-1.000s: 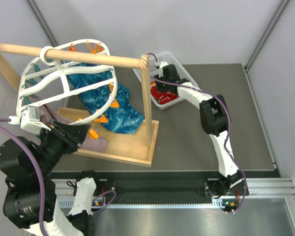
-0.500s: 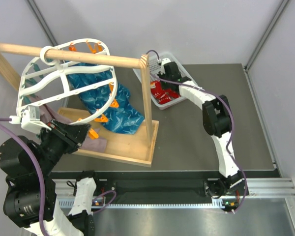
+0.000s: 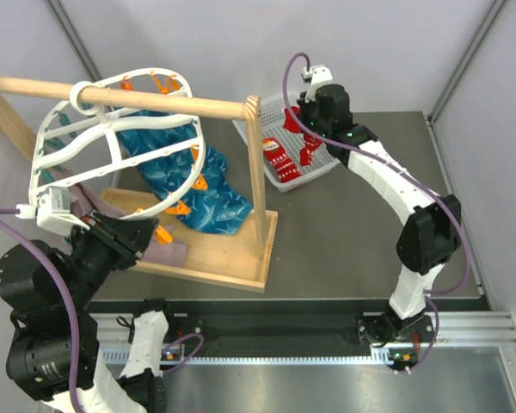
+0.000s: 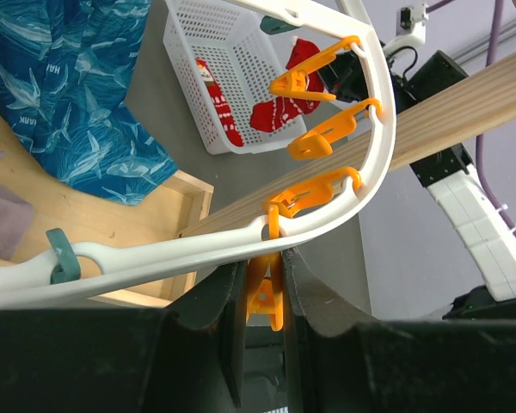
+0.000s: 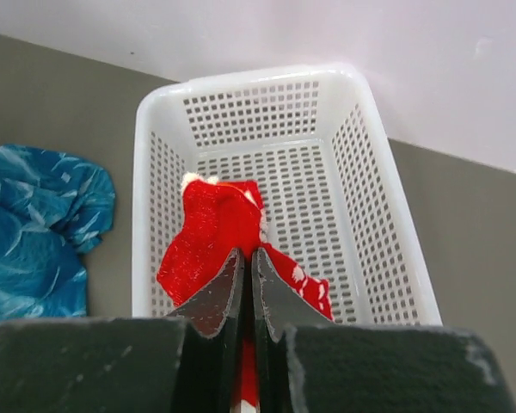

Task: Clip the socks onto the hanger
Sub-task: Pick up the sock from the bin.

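The white oval hanger (image 3: 112,138) hangs by its hook from the wooden rail. My left gripper (image 3: 138,237) is at its near rim, shut on an orange clip (image 4: 267,297) under the white rim (image 4: 198,258). My right gripper (image 3: 310,133) is raised above the white mesh basket (image 3: 322,168), shut on a red sock (image 3: 310,151) that dangles from it. In the right wrist view the jaws (image 5: 248,255) pinch the red sock (image 5: 297,280). A second red sock (image 3: 277,161) lies in the basket. Both socks show in the left wrist view (image 4: 279,107).
The wooden rail (image 3: 172,103) and its upright post (image 3: 256,163) stand between hanger and basket. Teal-blue cloths (image 3: 185,176) hang on the hanger over the wooden base tray (image 3: 232,258). A mauve cloth (image 3: 168,254) lies by the left gripper. Grey table extends right of the basket.
My right gripper has risen up and to the right out of the basket, lifting one red sock with it. The left gripper has stayed on the orange clip.
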